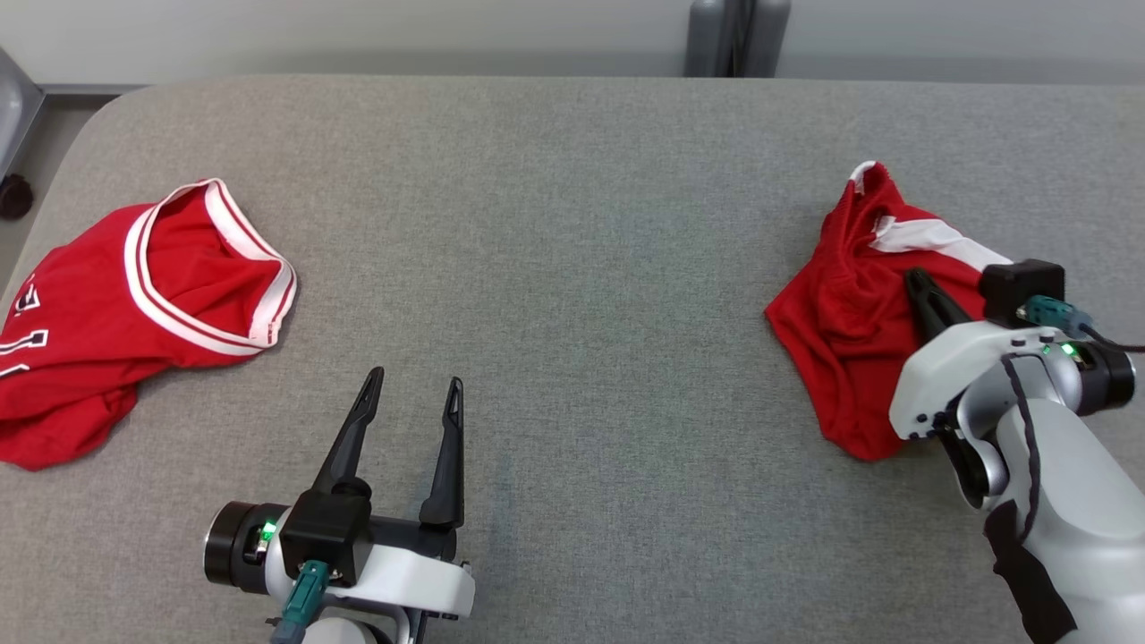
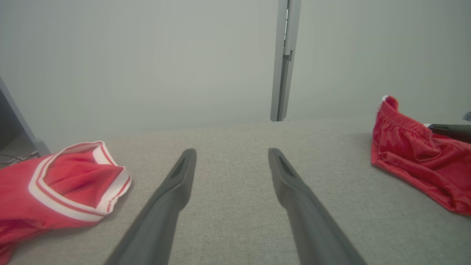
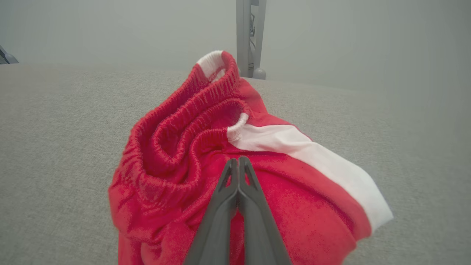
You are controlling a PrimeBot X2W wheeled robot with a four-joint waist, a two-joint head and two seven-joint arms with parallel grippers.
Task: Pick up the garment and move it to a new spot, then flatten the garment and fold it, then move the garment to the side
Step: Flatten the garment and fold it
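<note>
Jaws of the right gripper (image 3: 238,162) are pressed together low on the red shorts (image 3: 176,147), probably to pinch a fold for lifting; caught cloth cannot be confirmed. Shorts lie crumpled on the grey woven table's (image 1: 581,224) right side: soft knit, gathered elastic waistband, white stripe. Left gripper (image 1: 415,377) stands wide and empty.

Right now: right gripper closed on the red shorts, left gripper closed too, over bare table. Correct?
Not quite. The left gripper is open: the left wrist view shows its two fingers spread apart over the bare table. The rest holds: the right gripper is closed on the red shorts.
</note>
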